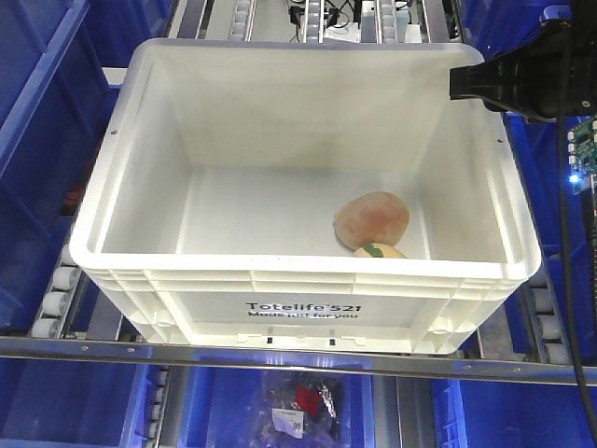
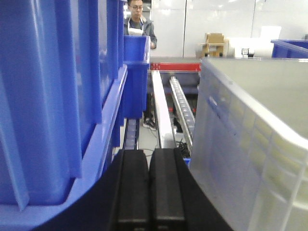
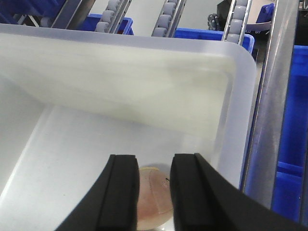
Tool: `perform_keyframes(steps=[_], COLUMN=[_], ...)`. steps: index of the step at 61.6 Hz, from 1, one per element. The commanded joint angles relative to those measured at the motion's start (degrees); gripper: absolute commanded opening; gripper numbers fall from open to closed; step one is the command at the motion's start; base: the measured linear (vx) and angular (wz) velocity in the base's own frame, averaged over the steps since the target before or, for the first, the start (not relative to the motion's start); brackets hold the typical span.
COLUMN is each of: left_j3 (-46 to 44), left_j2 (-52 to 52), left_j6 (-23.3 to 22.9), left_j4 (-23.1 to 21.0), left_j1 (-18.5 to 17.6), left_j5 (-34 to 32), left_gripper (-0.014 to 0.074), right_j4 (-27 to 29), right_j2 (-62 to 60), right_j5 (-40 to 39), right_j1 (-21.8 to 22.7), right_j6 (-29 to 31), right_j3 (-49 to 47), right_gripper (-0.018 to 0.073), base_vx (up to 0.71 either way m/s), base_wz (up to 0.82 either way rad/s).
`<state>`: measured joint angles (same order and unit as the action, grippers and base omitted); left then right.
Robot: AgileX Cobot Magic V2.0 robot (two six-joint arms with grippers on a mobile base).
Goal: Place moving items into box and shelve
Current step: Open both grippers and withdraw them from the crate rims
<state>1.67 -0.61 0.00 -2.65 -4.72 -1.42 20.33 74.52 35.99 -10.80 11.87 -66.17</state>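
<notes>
Blue plastic bins (image 1: 42, 159) stand on the left side of the roller rack, with more blue bins (image 1: 84, 411) on the level below its front metal rail (image 1: 298, 359). A clear bag of small parts (image 1: 298, 406) lies under that rail. Roller tracks (image 3: 166, 19) run toward the back. A man in glasses (image 2: 138, 21) stands in the background, near cardboard boxes (image 2: 214, 43).

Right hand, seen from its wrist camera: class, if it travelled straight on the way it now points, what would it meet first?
Most likely the brownish-pink plush toy, which shows between the open fingers of the right hand, lying on the floor of the white box. Depth is unclear, so it might reach the floor beside it.
</notes>
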Motion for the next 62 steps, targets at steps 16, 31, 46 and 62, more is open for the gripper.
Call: perform_keyframes(steps=[16,31,46,62], left_j3=[1.01,1.01,1.01,1.01], left_j2=[-0.86,-0.86,-0.86,-0.86], left_j6=[-0.82,-0.82,-0.82,-0.82], left_j4=[-0.66,-0.66,-0.66,-0.66], left_j1=[0.13,0.13,0.13,0.13], left_j5=[-5.30,-5.30,-5.30,-5.30], left_gripper=[-0.0008,-0.0008,-0.0008,-0.0008], right_j4=[0.95,0.95,0.95,1.28], right_j2=[-1.61,-1.61,-1.61,-3.81], right_j5=[-3.44,-3.44,-3.38,-4.83], right_j1=[0.08,0.08,0.08,0.12], right_j6=[0.59,0.59,0.59,0.59], right_j3=[-1.98,-1.98,-1.98,1.83], right_gripper=[0.0266,0.0266,0.0266,0.0266], base_vx=[0.00,0.00,0.00,0.00], base_wz=[0.00,0.00,0.00,0.00])
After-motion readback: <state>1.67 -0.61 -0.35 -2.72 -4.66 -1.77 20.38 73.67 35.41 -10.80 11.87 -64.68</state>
